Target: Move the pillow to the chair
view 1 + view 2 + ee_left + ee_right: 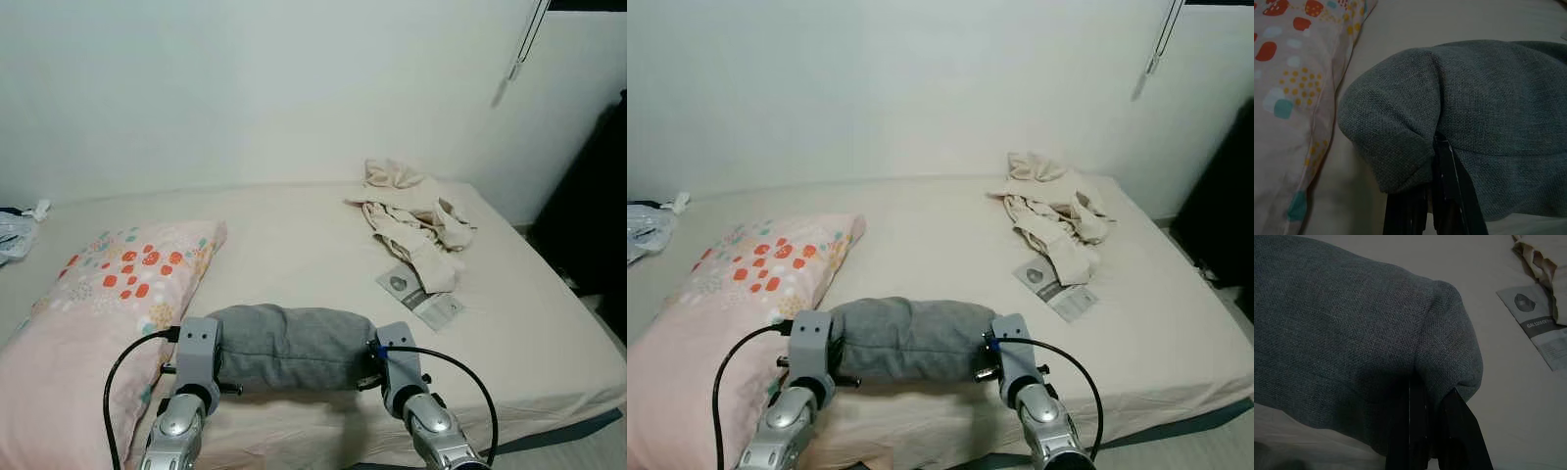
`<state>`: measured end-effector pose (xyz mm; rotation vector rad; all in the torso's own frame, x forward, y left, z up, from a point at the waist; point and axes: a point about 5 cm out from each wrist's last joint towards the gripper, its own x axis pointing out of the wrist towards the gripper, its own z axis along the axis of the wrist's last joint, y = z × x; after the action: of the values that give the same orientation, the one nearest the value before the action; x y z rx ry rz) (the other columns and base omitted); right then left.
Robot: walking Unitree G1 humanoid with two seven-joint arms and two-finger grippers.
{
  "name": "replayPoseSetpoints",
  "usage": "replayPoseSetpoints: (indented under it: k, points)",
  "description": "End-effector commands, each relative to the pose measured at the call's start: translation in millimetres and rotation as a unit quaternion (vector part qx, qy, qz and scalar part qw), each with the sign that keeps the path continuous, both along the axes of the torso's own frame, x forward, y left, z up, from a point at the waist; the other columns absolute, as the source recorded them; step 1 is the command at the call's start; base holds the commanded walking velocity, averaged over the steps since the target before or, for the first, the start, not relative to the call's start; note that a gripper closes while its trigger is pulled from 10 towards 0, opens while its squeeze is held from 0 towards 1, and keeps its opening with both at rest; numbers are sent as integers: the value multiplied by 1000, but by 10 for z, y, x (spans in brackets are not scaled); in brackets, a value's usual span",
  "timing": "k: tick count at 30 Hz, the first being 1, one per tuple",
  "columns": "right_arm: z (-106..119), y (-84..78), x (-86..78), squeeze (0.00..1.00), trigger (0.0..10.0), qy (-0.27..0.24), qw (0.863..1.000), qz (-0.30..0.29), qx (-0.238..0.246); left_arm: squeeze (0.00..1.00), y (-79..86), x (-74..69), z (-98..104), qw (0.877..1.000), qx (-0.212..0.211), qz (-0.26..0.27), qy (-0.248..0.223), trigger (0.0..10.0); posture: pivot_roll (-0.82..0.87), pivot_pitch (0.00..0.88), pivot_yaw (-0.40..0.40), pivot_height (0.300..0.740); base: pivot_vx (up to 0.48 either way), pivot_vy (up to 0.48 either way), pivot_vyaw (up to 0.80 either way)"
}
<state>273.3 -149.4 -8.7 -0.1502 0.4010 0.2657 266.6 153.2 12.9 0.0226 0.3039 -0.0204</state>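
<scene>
Coarse, matt woven cloth on the grey pillow (289, 348), weave plain in both wrist views. Smooth printed cotton-like cloth on the pink pillow (103, 304) at 9 o'clock. Soft, matt sheet over the bed (294, 245). Crumpled cream cloth in the clothes heap (416, 211) at 1 o'clock; slightly glossy paper leaflet (421, 296) beside it. Brushed silver metal arms, matt black plastic fingers (1449, 196).

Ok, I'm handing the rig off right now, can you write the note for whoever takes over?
Left hand: shut on the grey pillow's left end.
Right hand: shut on its right end.
The grey pillow is held above the near edge of the bed, beside the patterned pillow.
Done: both ends gripped.
Left: keep it up, find the chair, carry it over and set it down.
</scene>
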Motion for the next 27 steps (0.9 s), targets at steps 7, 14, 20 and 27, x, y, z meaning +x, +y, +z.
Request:
replayPoseSetpoints:
  k: [7,14,20,27]
  points:
    - [67,146,57,0,10000,-23,999,21,12,0,-78,19,16,1000,-5,-15,-9,10000,-12,40,-27,740,0,0,0]
    - [66,157,55,0,10000,-23,999,21,10,0,-87,40,10,1000,-8,-16,-4,10000,-23,38,-19,740,0,0,0]
    - [71,141,58,0,10000,-26,999,20,11,0,-98,65,30,1000,-2,-25,-10,10000,-19,24,-29,740,0,0,0]
    - [119,179,105,0,10000,-32,999,23,19,0,-90,72,29,999,9,-36,-10,10000,-20,16,-39,740,0,0,0]
